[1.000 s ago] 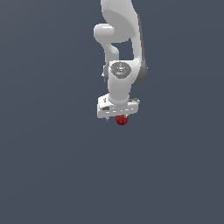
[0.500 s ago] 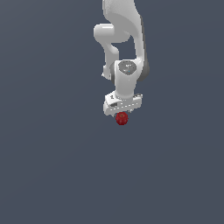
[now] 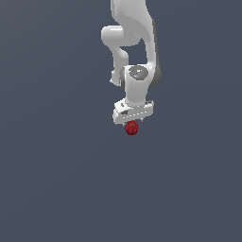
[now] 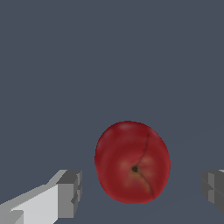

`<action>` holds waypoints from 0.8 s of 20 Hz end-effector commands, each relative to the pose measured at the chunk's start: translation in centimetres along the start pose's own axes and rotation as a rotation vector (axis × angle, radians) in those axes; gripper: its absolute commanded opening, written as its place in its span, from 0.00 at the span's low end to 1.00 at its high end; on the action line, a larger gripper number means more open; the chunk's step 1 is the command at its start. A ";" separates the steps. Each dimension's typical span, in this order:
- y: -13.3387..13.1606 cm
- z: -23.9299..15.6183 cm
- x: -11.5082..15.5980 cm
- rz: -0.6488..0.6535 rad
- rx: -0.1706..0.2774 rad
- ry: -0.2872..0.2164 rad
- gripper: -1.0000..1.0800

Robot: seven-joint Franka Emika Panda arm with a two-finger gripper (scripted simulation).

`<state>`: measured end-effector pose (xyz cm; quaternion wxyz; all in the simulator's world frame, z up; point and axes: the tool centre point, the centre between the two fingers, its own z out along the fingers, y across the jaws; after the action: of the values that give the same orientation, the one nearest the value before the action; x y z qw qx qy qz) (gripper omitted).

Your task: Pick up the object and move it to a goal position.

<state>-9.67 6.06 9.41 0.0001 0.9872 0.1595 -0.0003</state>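
Note:
The object, a small dark red apple (image 3: 131,128), lies on the grey floor directly under my white gripper (image 3: 132,122). In the wrist view the apple (image 4: 132,162) sits between the two grey fingertips. One fingertip (image 4: 70,194) and the other (image 4: 213,187) stand on either side of it, each with a visible gap. The gripper (image 4: 141,190) is open around the apple and is not touching it. In the exterior view the fingertips and the apple's top show below the hand.
The white arm (image 3: 132,42) reaches down from the upper edge of the exterior view. The plain grey floor (image 3: 56,179) is all around.
The hand has shifted slightly toward the exterior view's right and turned about its axis above the apple. The apple has stayed in place.

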 end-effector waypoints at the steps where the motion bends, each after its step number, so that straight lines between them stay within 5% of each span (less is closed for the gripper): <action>1: 0.0 0.5 0.0 -0.001 0.000 0.000 0.96; 15: -0.1 4.8 -0.1 -0.003 0.000 0.000 0.96; 16: -0.1 4.8 -0.1 -0.003 0.000 0.000 0.00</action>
<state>-9.84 6.07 4.72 -0.0001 0.9870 0.1607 -0.0002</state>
